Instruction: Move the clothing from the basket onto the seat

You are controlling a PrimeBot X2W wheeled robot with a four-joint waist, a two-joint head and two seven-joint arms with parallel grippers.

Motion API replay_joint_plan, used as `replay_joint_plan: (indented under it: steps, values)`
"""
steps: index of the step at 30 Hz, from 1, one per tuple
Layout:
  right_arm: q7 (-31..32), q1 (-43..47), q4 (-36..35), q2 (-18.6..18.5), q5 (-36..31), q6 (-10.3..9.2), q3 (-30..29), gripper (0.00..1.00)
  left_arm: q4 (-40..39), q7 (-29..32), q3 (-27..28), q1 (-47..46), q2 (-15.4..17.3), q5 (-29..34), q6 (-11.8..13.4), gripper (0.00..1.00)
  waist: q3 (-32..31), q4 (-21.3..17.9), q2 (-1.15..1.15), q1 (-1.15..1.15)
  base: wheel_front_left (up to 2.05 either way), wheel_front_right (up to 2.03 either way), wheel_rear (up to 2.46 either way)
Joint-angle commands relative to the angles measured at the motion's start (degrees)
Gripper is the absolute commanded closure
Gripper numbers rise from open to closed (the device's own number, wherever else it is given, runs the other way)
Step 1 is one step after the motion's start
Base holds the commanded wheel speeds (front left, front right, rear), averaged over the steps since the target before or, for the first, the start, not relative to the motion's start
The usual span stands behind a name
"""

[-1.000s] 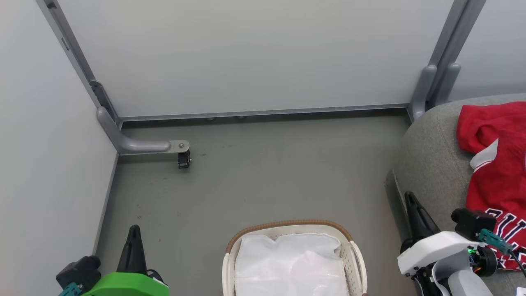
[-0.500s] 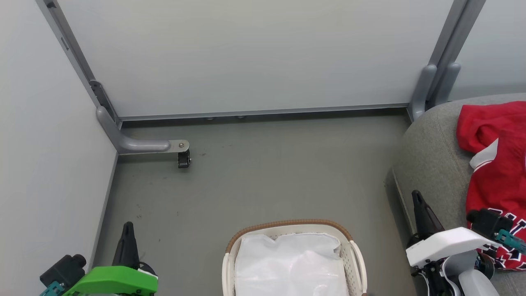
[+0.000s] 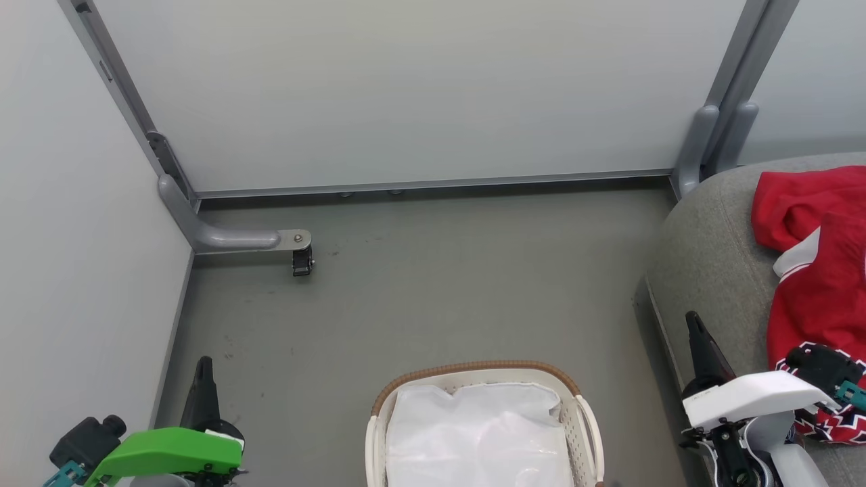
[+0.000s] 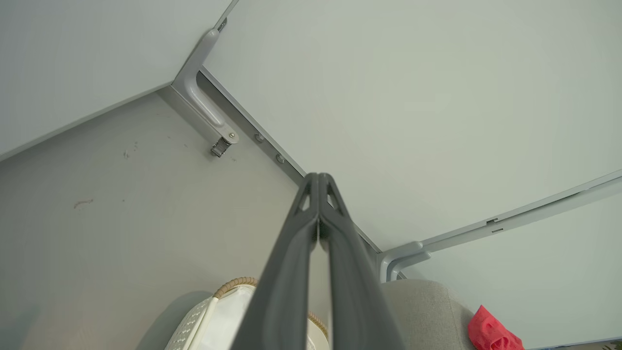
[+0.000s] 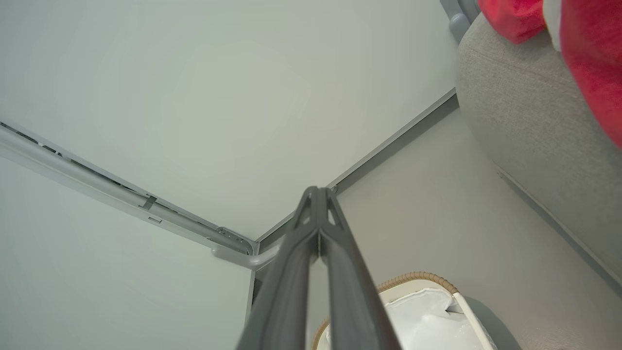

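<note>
The left hand (image 3: 202, 370), ahead of its green wrist cover (image 3: 169, 450), sits at the lower left of the head view. Its two dark fingers are clenched tip to tip and grasp nothing, as the left wrist view shows plainly. The right hand (image 3: 693, 323), ahead of a white wrist cover (image 3: 751, 399), stands at the lower right, also pressed closed and empty. Its tips lie against the front of the seat (image 3: 710, 257) in the head view; whether they touch it cannot be told.

Between the two hands, at the bottom edge, is the basket (image 3: 473, 369) with its brown woven rim and white perforated wall. A crumpled white liner sheet (image 3: 473, 433) covers the inside that shows.

The clothing (image 3: 835, 270) lies on the grey seat at the right, well apart from the basket. The jersey (image 3: 825, 311) has white trim, its lettering partly hidden behind the right wrist. More red cloth (image 3: 795, 199) is bunched just beyond and appears to be part of it.

Farther off, the grey floor (image 3: 440, 291) runs to pale partition panels (image 3: 419, 88) held by grey metal posts (image 3: 720, 135). A small black caster (image 3: 302, 261) hangs from a bracket foot at the left corner.
</note>
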Motion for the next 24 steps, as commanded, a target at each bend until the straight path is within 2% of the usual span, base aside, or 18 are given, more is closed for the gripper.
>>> replay_joint_plan:
  steps: [1, 24]
  values:
    - [0.4, -0.2, -1.0, -0.4, 2.0, -0.02, -0.4, 1.00, -0.8, 0.5, 0.5, -1.7, 0.2, -1.8, -0.3, 1.00, 0.0, 0.0, 0.19, 0.00, 0.00, 0.00, 0.00]
    - [4.2, 0.2, -2.2, -0.5, 16.9, -0.03, -1.7, 1.00, -1.2, 4.4, 2.5, -3.0, 0.3, -14.5, -1.0, 1.00, 0.1, -0.1, 0.28, 0.00, 0.00, 0.00, 0.00]
